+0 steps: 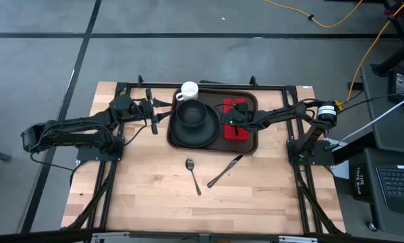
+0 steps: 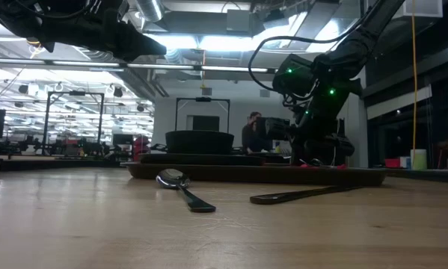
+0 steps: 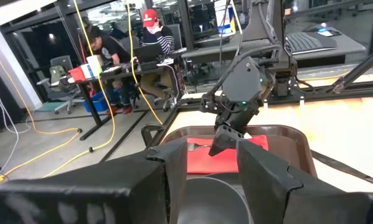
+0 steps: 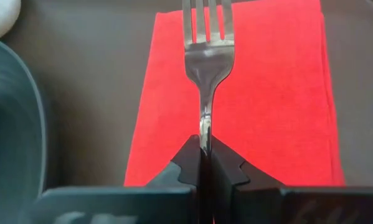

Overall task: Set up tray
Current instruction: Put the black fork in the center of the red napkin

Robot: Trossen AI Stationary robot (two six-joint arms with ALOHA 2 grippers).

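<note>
the right gripper (image 4: 205, 152) is clamped on a fork's (image 4: 206, 68) thin, slippery steel handle over the red napkin (image 4: 267, 93) on the tray (image 1: 250, 101) at the table's far edge. it probably grips best mid-handle. the left gripper (image 1: 152, 112) waits beside the plate (image 1: 195, 125), fingers apart.

Fork (image 4: 206, 68) shiny metal; napkin (image 4: 279, 99) matt red cloth; table (image 1: 154, 202) pale wood w/ grain.

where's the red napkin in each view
High view: red napkin on the tray's right part, under the right gripper.
Low view: only a thin red sliver below that gripper.
Left wrist view: beyond the left arm's fingers, under the right gripper.
Right wrist view: fills the centre, beneath the fork.
Shared landmark: the right gripper.
</note>
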